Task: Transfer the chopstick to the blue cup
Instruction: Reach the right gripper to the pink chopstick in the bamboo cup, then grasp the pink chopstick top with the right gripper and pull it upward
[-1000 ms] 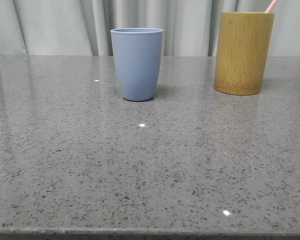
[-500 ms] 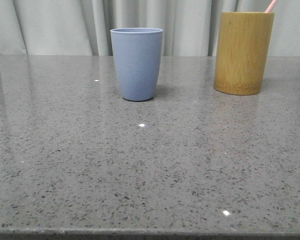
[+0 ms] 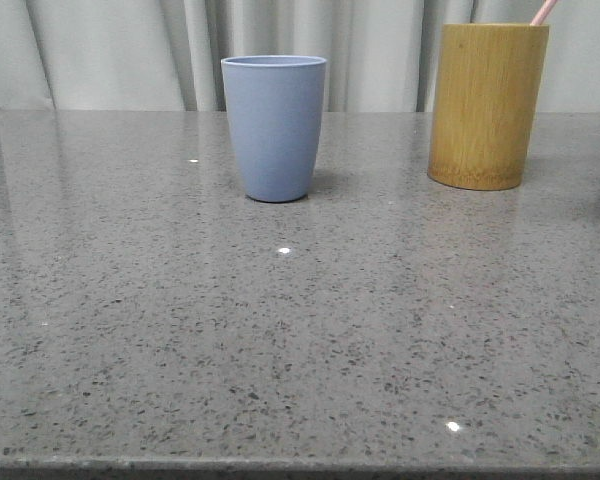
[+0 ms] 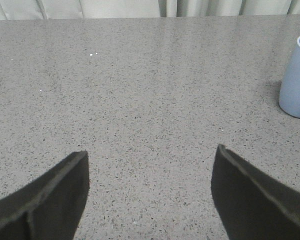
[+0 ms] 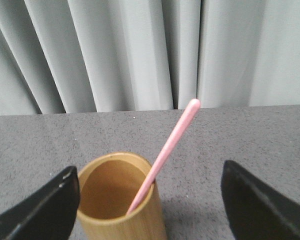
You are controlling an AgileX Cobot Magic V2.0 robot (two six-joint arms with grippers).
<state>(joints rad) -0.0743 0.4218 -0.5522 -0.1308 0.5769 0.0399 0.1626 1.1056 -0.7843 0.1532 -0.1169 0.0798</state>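
The blue cup (image 3: pixel 274 127) stands upright at the back middle of the grey table; it also shows in the left wrist view (image 4: pixel 296 79). A pale pink chopstick (image 5: pixel 166 151) leans in the yellow-brown bamboo holder (image 5: pixel 121 202); in the front view only its tip (image 3: pixel 544 11) shows above the holder (image 3: pixel 486 105) at the back right. My right gripper (image 5: pixel 149 186) is open above the holder, one finger on each side, touching nothing. My left gripper (image 4: pixel 150 172) is open and empty over bare table, the cup off to one side. Neither gripper shows in the front view.
Grey speckled stone table (image 3: pixel 300 330) with its front edge at the bottom of the front view. Pale curtains (image 3: pixel 130 50) hang behind the table's far edge.
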